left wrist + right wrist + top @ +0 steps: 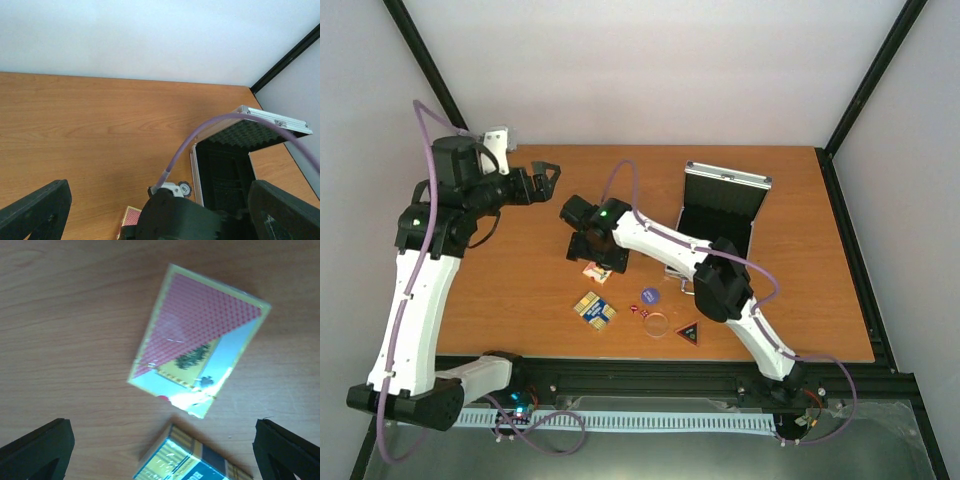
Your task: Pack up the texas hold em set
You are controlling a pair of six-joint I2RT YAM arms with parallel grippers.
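Note:
The silver case (724, 213) stands open at the back right, its black lining showing; it also shows in the left wrist view (225, 170). The red deck (592, 270) lies flat on the table, directly under my right gripper (596, 256), which is open and empty above it. In the right wrist view the red deck (200, 340) lies ahead of the gripper (161, 432), and the blue-gold deck (192, 460) sits between the fingers. The blue-gold deck (594, 309), blue chip (649, 295), red dice (638, 310), clear disc (657, 325) and black triangle (687, 333) lie near the front. My left gripper (547, 176) is open and raised at the left.
A dark round piece marked 100 (184, 189) sits beside the case's left rim. The right arm's wrist (180, 220) and its purple cable (200, 135) lie between the left gripper's fingers (35, 210) in that view. A black frame post (865, 80) stands at the back right corner.

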